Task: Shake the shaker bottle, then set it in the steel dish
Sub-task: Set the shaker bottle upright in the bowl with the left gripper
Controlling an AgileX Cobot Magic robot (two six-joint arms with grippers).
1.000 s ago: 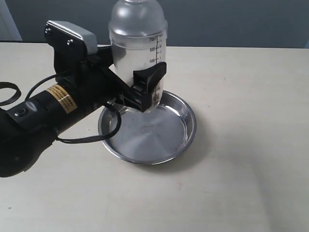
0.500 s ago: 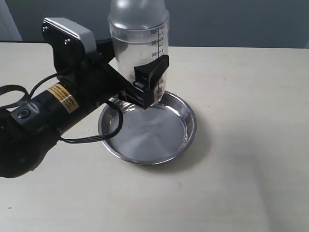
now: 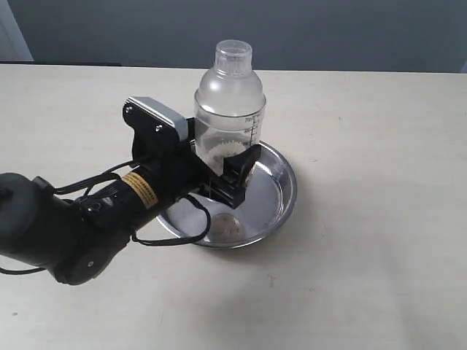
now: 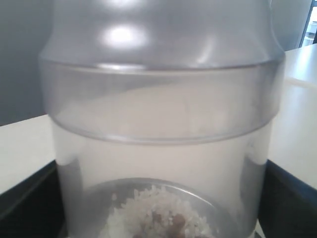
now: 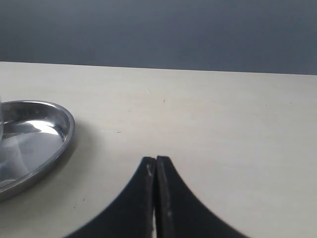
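Black-fingered, the left gripper (image 3: 228,152) is clamped on the lower body of the bottle (image 3: 230,109), one finger (image 3: 246,162) crossing the front and the other hidden behind. The bottle is held upright, cap uppermost, in the air over the dish (image 3: 289,191). The gap between its base and the dish floor is masked by the near finger. The right half of the dish floor is seen bare up to the rim, and open table (image 3: 365,233) is noted to the right and front of the dish.

From the left wrist view, the bottle (image 4: 158,124) fills the frame between dark fingers (image 4: 290,198), and pale and brown granules (image 4: 161,223) are shown at its bottom, a detail also visible from outside.

Only the right wrist view shows the right gripper (image 5: 156,198): its jaws are pressed together on nothing, well above the table (image 5: 223,114), with the dish (image 5: 62,144) rim near but apart.
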